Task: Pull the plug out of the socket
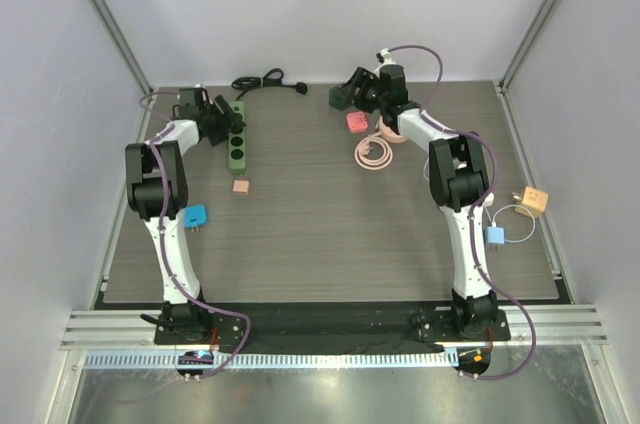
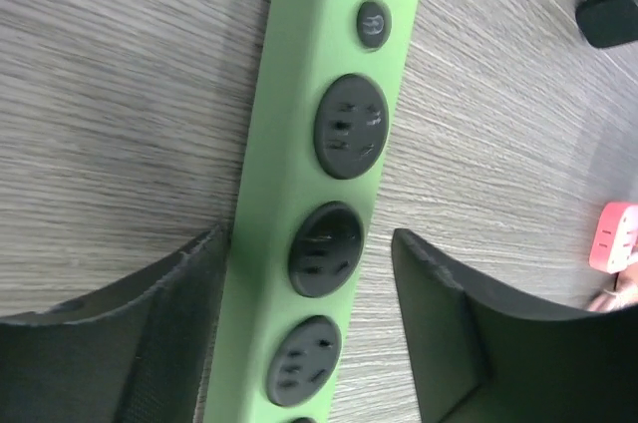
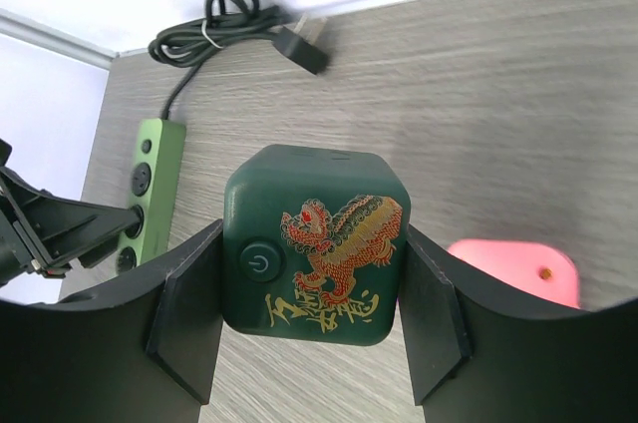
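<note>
The right claw [image 3: 311, 288] clamps the rigid, probably light cube plug [image 3: 314, 238] by its smooth flat sides; the left claw [image 2: 307, 248], released, straddles the green socket strip [image 2: 284, 144].

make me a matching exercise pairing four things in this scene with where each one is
Things:
1. green power strip
2. dark green dragon-print plug
3. blue adapter
4. orange adapter

Places:
a. gripped in the right tool
b. lying near the right edge of the table
c. straddled by the open left tool
d. lying beside the left arm

Pairs: 1-c, 2-a, 3-d, 4-b
</note>
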Available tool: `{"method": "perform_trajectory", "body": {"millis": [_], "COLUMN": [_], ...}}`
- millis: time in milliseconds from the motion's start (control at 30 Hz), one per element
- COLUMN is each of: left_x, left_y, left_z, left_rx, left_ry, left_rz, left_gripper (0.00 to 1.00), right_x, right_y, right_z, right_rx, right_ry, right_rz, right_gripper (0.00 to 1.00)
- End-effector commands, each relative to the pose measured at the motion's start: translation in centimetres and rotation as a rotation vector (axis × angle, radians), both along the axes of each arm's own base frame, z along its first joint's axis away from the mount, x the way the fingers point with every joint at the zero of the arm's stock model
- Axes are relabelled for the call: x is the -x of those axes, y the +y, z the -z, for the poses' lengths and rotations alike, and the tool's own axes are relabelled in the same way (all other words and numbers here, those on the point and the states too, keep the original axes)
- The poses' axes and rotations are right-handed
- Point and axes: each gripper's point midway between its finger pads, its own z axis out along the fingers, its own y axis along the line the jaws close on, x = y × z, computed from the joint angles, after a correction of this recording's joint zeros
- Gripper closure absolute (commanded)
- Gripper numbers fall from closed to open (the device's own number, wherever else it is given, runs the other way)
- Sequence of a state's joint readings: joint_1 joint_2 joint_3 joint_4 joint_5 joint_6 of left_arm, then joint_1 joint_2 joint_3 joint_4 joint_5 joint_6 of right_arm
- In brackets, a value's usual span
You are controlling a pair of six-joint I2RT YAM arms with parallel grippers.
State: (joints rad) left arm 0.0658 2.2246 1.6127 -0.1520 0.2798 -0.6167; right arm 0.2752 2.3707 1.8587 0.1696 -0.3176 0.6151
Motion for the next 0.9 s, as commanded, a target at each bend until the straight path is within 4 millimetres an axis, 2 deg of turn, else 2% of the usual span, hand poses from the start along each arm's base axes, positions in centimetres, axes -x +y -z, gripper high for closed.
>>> {"method": "perform_trajectory", "body": {"millis": [0,100,300,333,400,533,600,700,833,867], "left_x": [1.6,1.8,2.9,3.2,3.5,3.3,3.1,2.6,2.3,2.4], "left_y": [1.8,1.8,2.6,2.6,2.6,1.0,0.5,-0.7,-1.0,-2.6], "left_z": [0.9,0.1,-5.5,-7.1,-7.8,-8.1,-7.1,-6.6,-6.9,-6.9], "left_rx": [-0.037,-0.033,-0.059,-0.055,-0.057,-0.043,-0.038,-0.029,-0.029,-0.027], "left_ry": [0.057,0.032,-0.104,-0.157,-0.193,-0.237,-0.218,-0.210,-0.221,-0.222], "left_rz": [-0.039,-0.043,-0.105,-0.126,-0.152,-0.158,-0.150,-0.122,-0.117,-0.086], "left_gripper": [0.30,0.23,0.20,0.20,0.20,0.21,0.21,0.23,0.23,0.23], "right_x": [-0.7,-0.5,-0.4,-0.4,-0.5,-0.7,-0.4,-0.4,-0.4,-0.4], "right_y": [2.2,3.6,4.4,4.3,4.4,5.2,5.3,5.2,5.0,4.9], "right_z": [-3.6,-3.1,-1.2,-1.0,0.1,1.0,2.1,2.1,2.3,2.4], "right_rx": [0.010,0.024,0.042,0.048,0.053,0.022,0.025,0.026,0.033,0.034], "right_ry": [-0.101,-0.089,-0.035,-0.029,-0.005,0.016,0.056,0.063,0.068,0.071], "right_rz": [-0.043,-0.070,-0.088,-0.090,-0.095,-0.121,-0.126,-0.124,-0.113,-0.113], "right_gripper": [0.99,0.99,0.99,0.99,0.98,0.93,0.90,0.83,0.75,0.68]}}
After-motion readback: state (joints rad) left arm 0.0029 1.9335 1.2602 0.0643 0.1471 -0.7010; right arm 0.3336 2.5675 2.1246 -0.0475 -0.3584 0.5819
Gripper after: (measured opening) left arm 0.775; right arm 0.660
